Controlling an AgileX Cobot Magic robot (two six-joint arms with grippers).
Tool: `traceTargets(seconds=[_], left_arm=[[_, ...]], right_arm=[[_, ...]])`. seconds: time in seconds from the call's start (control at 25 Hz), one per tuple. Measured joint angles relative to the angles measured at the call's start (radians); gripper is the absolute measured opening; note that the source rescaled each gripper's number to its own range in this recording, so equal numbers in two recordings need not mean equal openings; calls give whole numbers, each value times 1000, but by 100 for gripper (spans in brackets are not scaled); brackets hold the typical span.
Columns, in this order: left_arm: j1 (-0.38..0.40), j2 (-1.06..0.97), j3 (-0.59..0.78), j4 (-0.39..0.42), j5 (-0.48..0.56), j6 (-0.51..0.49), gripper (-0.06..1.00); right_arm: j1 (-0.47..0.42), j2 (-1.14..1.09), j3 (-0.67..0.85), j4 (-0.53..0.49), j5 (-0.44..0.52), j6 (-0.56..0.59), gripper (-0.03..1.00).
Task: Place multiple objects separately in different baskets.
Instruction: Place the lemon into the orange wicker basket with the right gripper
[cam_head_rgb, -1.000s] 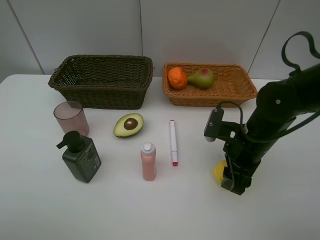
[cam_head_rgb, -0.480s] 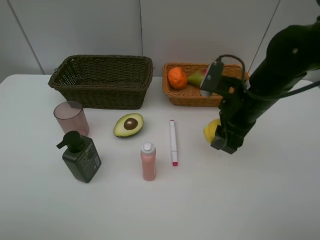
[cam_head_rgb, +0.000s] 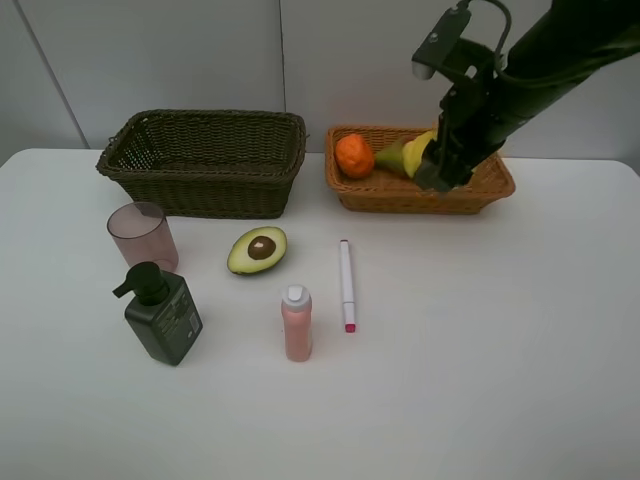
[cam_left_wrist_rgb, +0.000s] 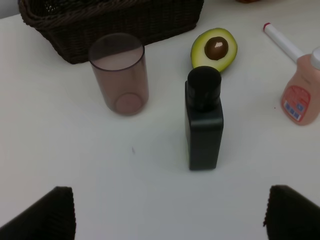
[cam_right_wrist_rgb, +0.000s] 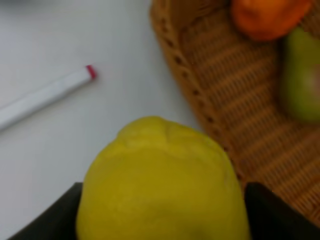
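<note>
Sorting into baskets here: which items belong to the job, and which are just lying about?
Job: lemon, orange, pear, avocado half, pink cup, pump bottle, small pink bottle, marker, dark basket, tan basket.
Lying about: nothing else; just the table underneath.

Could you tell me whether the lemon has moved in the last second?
Yes. Held by the right gripper, the lemon went from the table back to the tan basket.

R arm (cam_head_rgb: 560, 45): matte black housing, rounded links. Wrist cam module (cam_head_rgb: 438, 45): black box, grey end. Black cable (cam_head_rgb: 503, 22) looped above. L gripper fingers (cam_left_wrist_rgb: 47, 215): black, blunt.
</note>
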Motion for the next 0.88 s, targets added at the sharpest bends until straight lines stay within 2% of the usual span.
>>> traceTargets(seconds=[0.24,0.56,0.88], left_arm=[[0,0,0,0,0,0,100],[0,0,0,0,0,0,100],[0,0,0,0,0,0,100]], right_arm=[[-104,47,-17,10,-182,3,56],[-206,177,-20,53,-369,3,56],[-235,292,-20,153,-551,3,56]])
